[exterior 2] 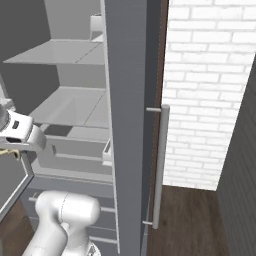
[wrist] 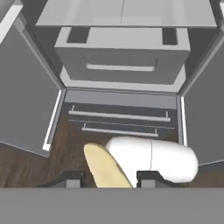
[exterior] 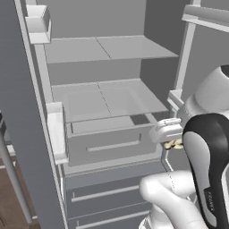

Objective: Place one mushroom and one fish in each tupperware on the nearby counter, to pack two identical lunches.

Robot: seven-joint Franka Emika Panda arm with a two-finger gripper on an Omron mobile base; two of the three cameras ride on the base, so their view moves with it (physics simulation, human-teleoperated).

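Grey and open, a fridge (exterior: 112, 98) takes up the scene ahead of the robot, with both its doors swung wide: the left door (exterior: 24, 134) runs down the near left of the left base view, and the right door (exterior 2: 130, 125) stands edge-on in the right base view, a long silver handle (exterior 2: 160, 165) fixed to it. Inside are two pale shelves (exterior: 107, 49), one above the other, and below them a shallow drawer (exterior: 112, 143) with a slot-like grip. Small white bins (exterior: 56, 129) hang on the inner side of the left door. Lower down, the hand view looks along the fronts of two bottom drawers, each with a thin rail, and brown wooden floor (wrist: 39, 168) lies before them. A white brick wall (exterior 2: 205, 90) rises to the right of the fridge. The gripper (exterior: 174, 144) hangs in front of the fridge at about the height of the shallow drawer, to its right and nearer. Its jaws are clamped on the mushroom (wrist: 105, 168), a tan-yellow shape that stands between the two dark finger tips (wrist: 151, 177) in the hand view and peeps out under the white hand in the left base view.
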